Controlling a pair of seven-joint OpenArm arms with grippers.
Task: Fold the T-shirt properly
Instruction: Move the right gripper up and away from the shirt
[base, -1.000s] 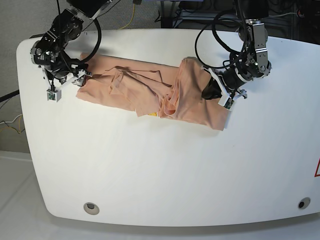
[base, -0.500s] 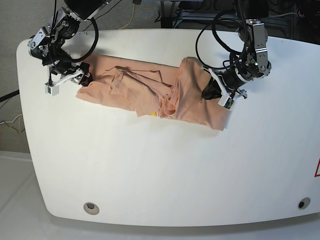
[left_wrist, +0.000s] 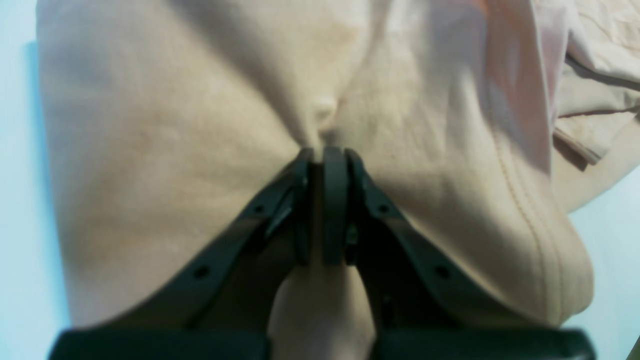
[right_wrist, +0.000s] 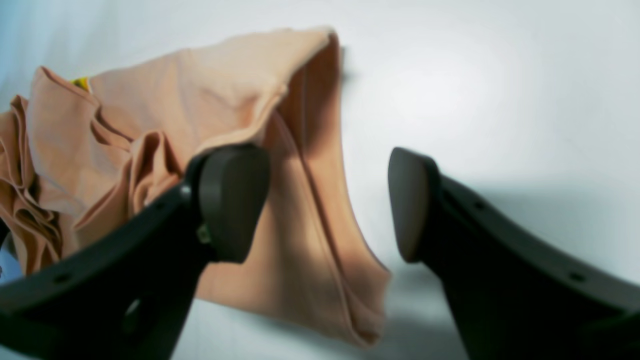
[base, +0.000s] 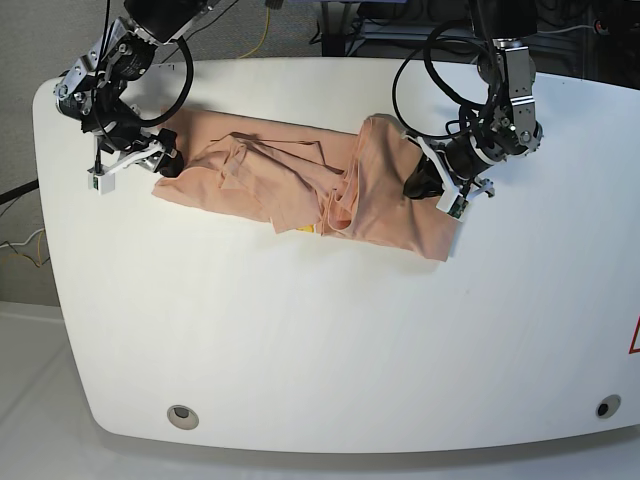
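Observation:
The peach T-shirt (base: 300, 185) lies crumpled in a long band across the back half of the white table (base: 320, 350). A bit of its yellow tag (base: 303, 229) shows at the near edge. My left gripper (base: 425, 185) is on the shirt's right end, shut on a pinch of the cloth (left_wrist: 320, 107); the left wrist view shows the left gripper (left_wrist: 322, 150) with both fingers pressed together. My right gripper (base: 160, 160) is at the shirt's left end. It stands open (right_wrist: 320, 200) over the T-shirt's (right_wrist: 225, 100) corner and holds nothing.
Two round holes sit near the table's front edge (base: 181, 415) (base: 603, 407). Black cables and a yellow wire (base: 265, 25) hang behind the back edge. A red mark (base: 634, 338) shows at the right rim.
My right arm has barely moved, and its open gripper has turned a little over the shirt's left end. The left arm and the shirt have not moved.

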